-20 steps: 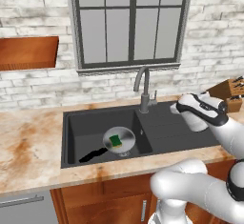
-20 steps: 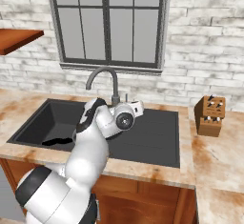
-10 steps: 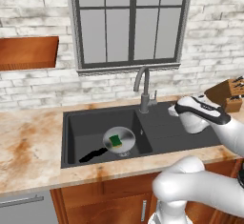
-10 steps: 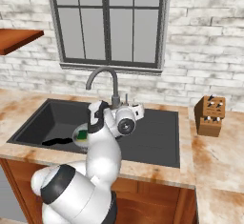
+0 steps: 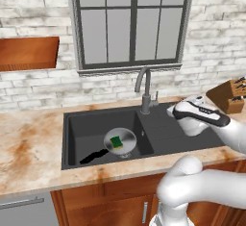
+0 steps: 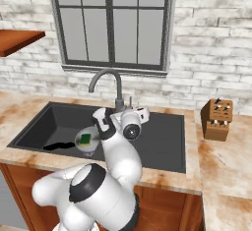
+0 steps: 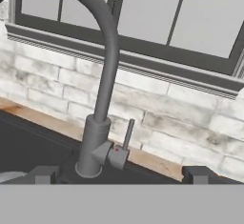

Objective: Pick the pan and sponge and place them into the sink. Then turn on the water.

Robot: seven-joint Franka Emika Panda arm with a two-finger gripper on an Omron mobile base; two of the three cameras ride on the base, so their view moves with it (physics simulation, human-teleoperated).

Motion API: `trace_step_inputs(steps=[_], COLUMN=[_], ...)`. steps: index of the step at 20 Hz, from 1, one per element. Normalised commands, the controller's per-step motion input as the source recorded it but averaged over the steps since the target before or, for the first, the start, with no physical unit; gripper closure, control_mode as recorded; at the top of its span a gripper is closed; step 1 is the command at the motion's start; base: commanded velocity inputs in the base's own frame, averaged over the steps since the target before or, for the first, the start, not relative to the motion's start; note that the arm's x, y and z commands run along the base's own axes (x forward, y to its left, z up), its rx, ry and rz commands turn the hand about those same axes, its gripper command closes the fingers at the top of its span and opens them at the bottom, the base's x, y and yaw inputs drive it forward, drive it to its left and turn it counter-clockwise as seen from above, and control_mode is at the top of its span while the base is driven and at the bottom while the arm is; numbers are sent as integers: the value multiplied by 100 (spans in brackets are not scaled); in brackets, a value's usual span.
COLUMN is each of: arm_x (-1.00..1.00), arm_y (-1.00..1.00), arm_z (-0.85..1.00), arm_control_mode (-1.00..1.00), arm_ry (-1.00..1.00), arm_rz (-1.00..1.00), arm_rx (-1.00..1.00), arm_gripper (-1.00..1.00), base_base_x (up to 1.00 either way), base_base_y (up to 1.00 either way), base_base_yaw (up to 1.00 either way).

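The shiny grey pan (image 5: 126,145) lies in the black sink's (image 5: 79,126) basin, its black handle pointing front left. On the pan rests the green sponge (image 5: 116,142). Both show again from the right as the pan (image 6: 83,147) and the sponge (image 6: 86,139) in the sink (image 6: 42,122). My gripper (image 5: 171,110) hovers over the draining board, just right of the faucet (image 5: 144,88), and is open with nothing in it. In the hand view the gripper (image 7: 120,175) faces the faucet's small upright lever (image 7: 127,133), which stands between the two wide-apart fingertips (image 7: 44,174) but farther off.
A wooden knife block (image 5: 229,95) stands on the counter at the right, also the knife block (image 6: 216,119). A brick wall and a window rise behind the faucet (image 6: 116,85). Wooden shelves hang at the upper left. The marble counter (image 5: 29,143) surrounds the sink.
The hand has stayed almost in place beside the faucet, shifting only slightly, while the arm's elbow has swung to the right. The jaws stay just as wide. Pan and sponge have not moved.
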Motion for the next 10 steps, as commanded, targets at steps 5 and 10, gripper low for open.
trace_step_inputs(steps=[5,10], arm_x=[45,43], arm_y=[0,0], arm_z=[0,0], arm_control_mode=[-100,-100], arm_ry=[0,0], arm_rz=[0,0], arm_rx=[0,0], arm_gripper=[-100,-100], base_base_x=[0,0], base_base_y=[0,0], base_base_yaw=[0,0])
